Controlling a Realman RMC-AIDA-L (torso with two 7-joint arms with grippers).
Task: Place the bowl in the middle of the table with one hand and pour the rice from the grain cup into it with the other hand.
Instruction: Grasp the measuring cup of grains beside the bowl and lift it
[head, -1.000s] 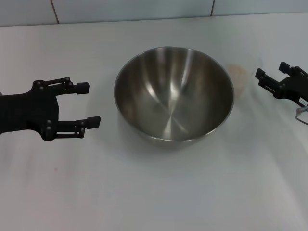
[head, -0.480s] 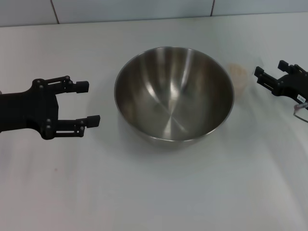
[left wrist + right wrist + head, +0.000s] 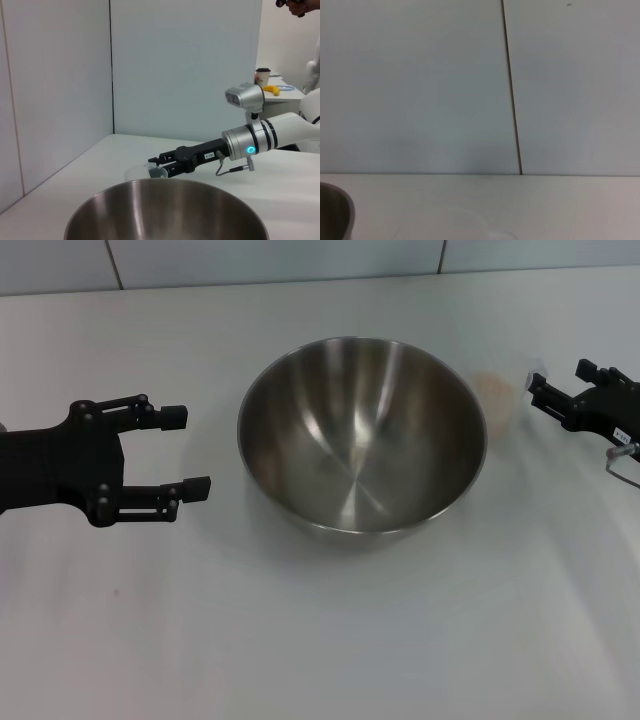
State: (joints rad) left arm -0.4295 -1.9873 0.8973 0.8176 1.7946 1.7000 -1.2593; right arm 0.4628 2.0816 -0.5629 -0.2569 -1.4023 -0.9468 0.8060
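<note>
**Cup waits beside the bowl, right claw closing in**

The cup (image 3: 495,398) stands upright on the desk (image 3: 330,640), just beside the bowl's (image 3: 361,435) right rim, with pale rice (image 3: 493,386) showing at its mouth. It looks light, thin-walled and somewhat flexible, so a hard squeeze could buckle it or spill grains; a grip across the side walls, below the rim, seems safest. The smooth plastic may slip when tilted.

The bowl sits mid-desk, stiff and slick, and appears empty.

The right claw (image 3: 562,390) hovers near the cup, fingers spread and holding nothing; the left wrist view shows its fingertips right at the cup (image 3: 150,173). The left claw (image 3: 180,452) hangs spread apart, left of the bowl, not touching it.
</note>
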